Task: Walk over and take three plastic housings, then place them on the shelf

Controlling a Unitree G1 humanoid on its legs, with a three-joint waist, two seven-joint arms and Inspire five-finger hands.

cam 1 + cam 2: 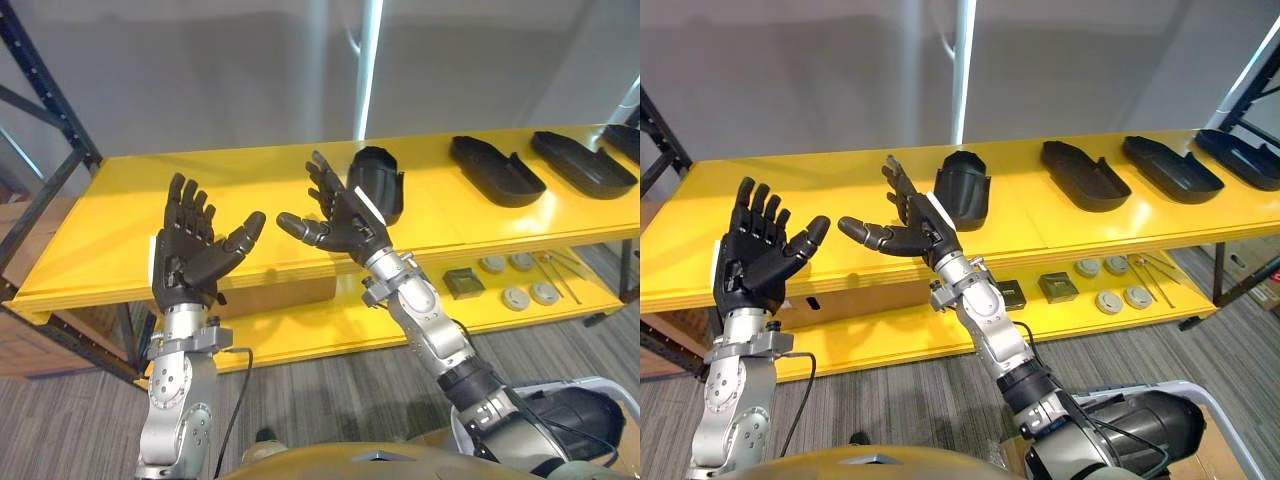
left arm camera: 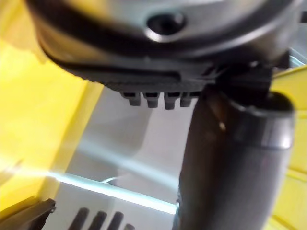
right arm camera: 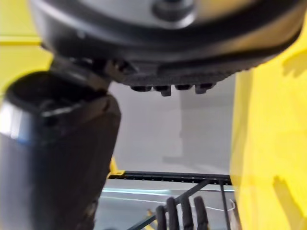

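So you've got both hands up in front of the yellow shelf (image 1: 90,250), and neither one is holding anything. The left hand (image 1: 190,255) is spread wide, fingers straight up, thumb sticking out, palm turned toward the other hand. The right hand (image 1: 345,225) is just as wide open, thumb pointing across at the left one, and it hovers over the front edge of the shelf's top board.

Four of the plastic housings are sitting on that top board. The nearest housing (image 1: 377,183) stands tipped up near the middle of the board, just behind the right hand's fingers; I can't tell if they touch it. Three more housings (image 1: 1172,168) lie flat in a row toward the board's right end.

On the shelf's lower board (image 1: 330,330) you'll see round discs (image 1: 515,297), dark square blocks (image 1: 462,283) and a cardboard box (image 1: 280,293).
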